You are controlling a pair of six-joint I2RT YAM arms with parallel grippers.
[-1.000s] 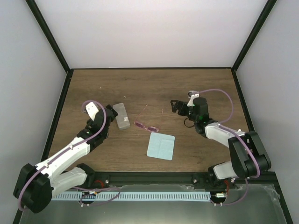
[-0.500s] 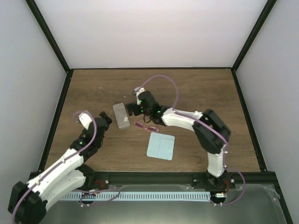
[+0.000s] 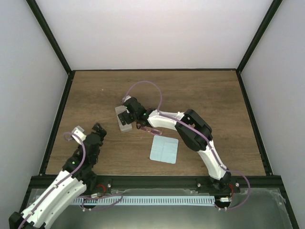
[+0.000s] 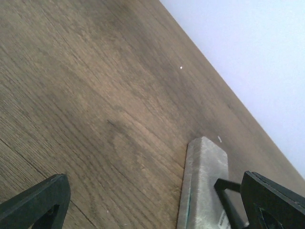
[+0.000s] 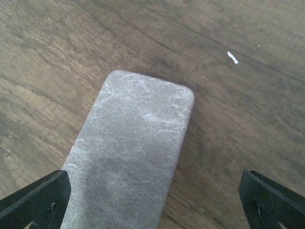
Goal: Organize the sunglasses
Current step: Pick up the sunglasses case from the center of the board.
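Right arm has swung from the right side of the desk (image 3: 209, 90) over to left-centre; left arm has pulled back toward the near-left edge. Right end effector (image 3: 125, 115) now hangs just above the middle of the grey case (image 5: 128, 143), fingers spread wide, one either side of the case, nothing gripped. Case lies shut and flat, so the likely aim is to seize or open it before the glasses go in. Left end effector (image 3: 97, 129) is also spread and empty, near the case but apart, probably giving room. Sunglasses (image 3: 153, 130) lie on the desk just right of the case, between it and the light blue cloth (image 3: 164, 149), not held. Right arm is stretched long and low across the sunglasses, wrist pitched down; left arm is folded back, pointing far.
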